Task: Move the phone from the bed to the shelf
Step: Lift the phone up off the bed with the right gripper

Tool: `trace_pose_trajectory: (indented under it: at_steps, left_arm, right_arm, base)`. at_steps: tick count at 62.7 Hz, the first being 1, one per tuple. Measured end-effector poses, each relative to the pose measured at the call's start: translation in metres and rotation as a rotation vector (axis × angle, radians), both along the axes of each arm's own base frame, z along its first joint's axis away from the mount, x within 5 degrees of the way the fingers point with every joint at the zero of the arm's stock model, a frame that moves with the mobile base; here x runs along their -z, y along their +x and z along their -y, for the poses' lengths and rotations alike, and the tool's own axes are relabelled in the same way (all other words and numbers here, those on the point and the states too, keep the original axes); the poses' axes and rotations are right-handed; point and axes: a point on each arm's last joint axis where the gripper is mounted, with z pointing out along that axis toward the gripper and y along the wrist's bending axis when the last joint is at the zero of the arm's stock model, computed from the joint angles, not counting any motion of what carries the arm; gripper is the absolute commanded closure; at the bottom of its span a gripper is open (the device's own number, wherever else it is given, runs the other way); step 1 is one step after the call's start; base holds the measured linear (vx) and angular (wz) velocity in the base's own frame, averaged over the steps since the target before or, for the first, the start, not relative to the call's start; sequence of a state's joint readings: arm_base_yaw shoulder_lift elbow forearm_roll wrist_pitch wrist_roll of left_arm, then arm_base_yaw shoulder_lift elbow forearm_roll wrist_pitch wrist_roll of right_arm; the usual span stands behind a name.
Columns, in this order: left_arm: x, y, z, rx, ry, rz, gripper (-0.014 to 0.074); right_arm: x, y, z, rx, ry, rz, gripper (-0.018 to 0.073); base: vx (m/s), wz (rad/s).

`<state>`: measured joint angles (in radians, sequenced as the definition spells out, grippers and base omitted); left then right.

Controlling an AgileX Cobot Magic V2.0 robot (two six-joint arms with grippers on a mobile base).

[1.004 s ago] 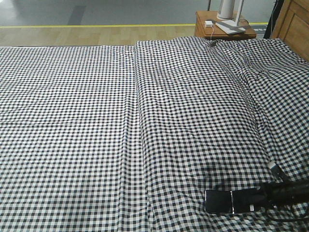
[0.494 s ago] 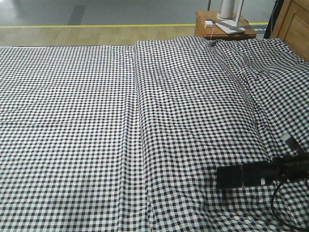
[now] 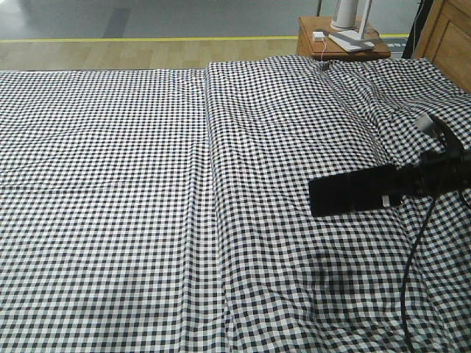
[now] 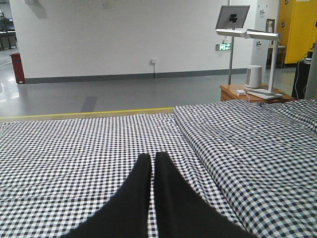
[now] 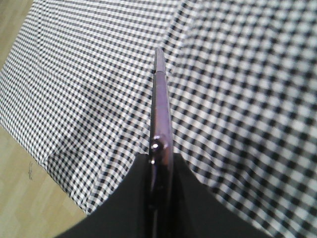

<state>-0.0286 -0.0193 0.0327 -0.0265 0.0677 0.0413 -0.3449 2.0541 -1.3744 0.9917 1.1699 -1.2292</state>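
The phone (image 3: 349,193), a thin black slab, hangs level above the right side of the bed (image 3: 132,184), a large mattress in black-and-white check. My right gripper (image 3: 403,184) reaches in from the right edge and is shut on the phone's right end. In the right wrist view the phone (image 5: 161,104) shows edge-on between the two black fingers of the right gripper (image 5: 161,161), with the checked sheet (image 5: 237,74) below. My left gripper (image 4: 150,157) hovers low over the bed (image 4: 74,148), fingers pressed together and holding nothing. The shelf is out of view.
A small orange-brown nightstand (image 3: 342,48) stands past the bed's far right corner, carrying a white lamp base and small white items. Panelled wooden furniture (image 3: 449,37) sits at the top right. A black cable (image 3: 408,279) hangs from the right arm. Floor lies beyond the bed.
The right gripper has lifted the phone off the sheet near the front right and carried it upward and farther from the front edge. A dent and shadow remain on the sheet.
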Motion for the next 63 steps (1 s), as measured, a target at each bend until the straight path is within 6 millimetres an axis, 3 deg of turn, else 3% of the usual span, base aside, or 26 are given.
trace_pose_trajectory:
  at_steps: [18, 32, 48, 63]
  left_arm:
    - [0.0, 0.0, 0.0, 0.0, 0.0, 0.0, 0.0595]
    - [0.0, 0.0, 0.0, 0.0, 0.0, 0.0, 0.0595]
    - [0.0, 0.0, 0.0, 0.0, 0.0, 0.0, 0.0595]
    - [0.0, 0.0, 0.0, 0.0, 0.0, 0.0, 0.0595]
  right_arm:
    - [-0.078, -0.015, -0.062, -0.113, -0.023, 0.139, 0.0563]
    - [-0.134, -0.045, -0.123, -0.255, -0.017, 0.256, 0.0562]
    - [-0.179, -0.09, -0.175, -0.398, 0.011, 0.346, 0.0562]
    - [-0.201, -0.129, -0.21, -0.523, 0.009, 0.376, 0.0562]
  base:
    - [0.0, 0.0]
    - [0.0, 0.0]
    - [0.0, 0.0]
    - [0.0, 0.0]
